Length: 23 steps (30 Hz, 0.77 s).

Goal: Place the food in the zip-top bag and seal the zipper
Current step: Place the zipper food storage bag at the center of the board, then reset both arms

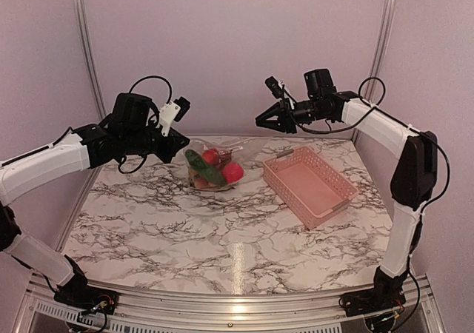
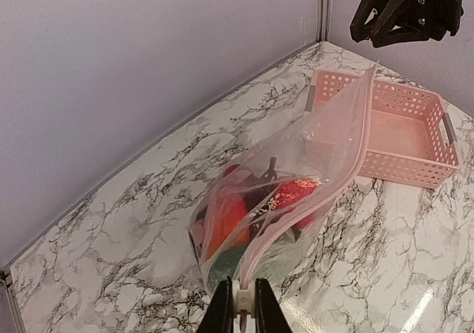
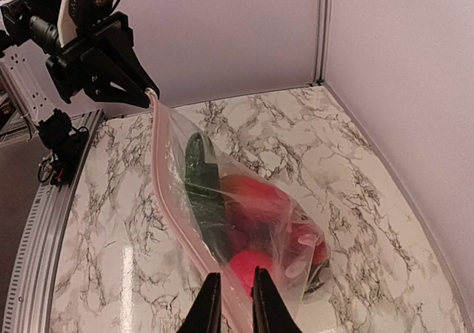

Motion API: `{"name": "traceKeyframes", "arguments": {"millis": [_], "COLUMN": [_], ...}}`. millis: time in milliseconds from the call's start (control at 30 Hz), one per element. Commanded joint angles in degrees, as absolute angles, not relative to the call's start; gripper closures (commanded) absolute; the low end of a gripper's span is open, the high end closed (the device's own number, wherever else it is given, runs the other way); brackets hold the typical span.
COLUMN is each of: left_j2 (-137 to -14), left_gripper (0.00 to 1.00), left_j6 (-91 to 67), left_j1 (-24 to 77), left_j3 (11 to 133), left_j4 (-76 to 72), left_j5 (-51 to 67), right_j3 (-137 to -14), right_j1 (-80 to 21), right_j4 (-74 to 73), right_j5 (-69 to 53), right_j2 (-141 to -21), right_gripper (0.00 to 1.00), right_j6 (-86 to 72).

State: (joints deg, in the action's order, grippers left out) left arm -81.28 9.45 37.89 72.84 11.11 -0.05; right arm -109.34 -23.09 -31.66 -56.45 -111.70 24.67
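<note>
The clear zip-top bag (image 1: 216, 172) lies at the back middle of the table. It holds the food: a green cucumber (image 1: 204, 167), red fruits (image 1: 233, 172) and other pieces (image 2: 229, 222). My left gripper (image 2: 242, 305) is shut on the near end of the zipper (image 2: 348, 163) and holds that corner up. The strip curves away from it, also in the right wrist view (image 3: 174, 200). My right gripper (image 1: 259, 120) hovers high past the bag's far corner with its jaws nearly together. The strip shows through their narrow gap (image 3: 237, 297), and they appear to grip nothing.
The pink perforated basket (image 1: 307, 185) stands empty to the right of the bag, just beyond the strip's far end in the left wrist view (image 2: 404, 137). Walls close the table at the back and on both sides.
</note>
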Motion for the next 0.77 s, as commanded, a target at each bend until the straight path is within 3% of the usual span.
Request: {"name": "traceKeyframes", "arguments": {"millis": [0,100,200,267,300,333,533,733], "left_j2": [-78.1,-72.69,-66.09,-62.81,-61.74,-61.03,-62.73,-65.07], "left_gripper": [0.9,0.6,0.28,0.1,0.03,0.01,0.01,0.01], "left_j6": [6.06,1.87,-1.81,-2.78,-3.09,-3.41,-6.75,-9.93], "left_j1": [38.03,38.31,38.32,38.32,38.28,38.24,37.97,37.97], "left_j3": [66.76,64.42,61.75,60.81,60.73,60.96,64.94,64.66], "left_j4": [15.21,15.04,13.89,14.41,15.01,16.06,20.73,19.63], "left_j5": [7.06,7.53,3.28,-0.31,-2.82,-5.3,-24.73,-26.24], "right_j3": [-104.72,-104.39,-99.76,-94.53,-92.56,-91.03,-84.34,-77.22], "right_j1": [-23.37,-23.05,-21.51,-19.82,-18.92,-17.92,-11.31,-10.99], "right_j4": [-33.86,-43.92,-43.83,-38.25,-35.0,-31.7,-19.11,-13.15], "right_j5": [-61.86,-62.4,-61.12,-58.16,-54.82,-52.06,-38.99,-30.7], "right_j2": [-109.37,-106.98,-100.89,-96.56,-94.82,-93.06,-87.41,-83.97], "right_gripper": [0.81,0.7,0.57,0.33,0.06,0.02,0.02,0.01], "right_j6": [28.68,34.77,35.37,30.26,27.4,25.09,11.26,9.51]}}
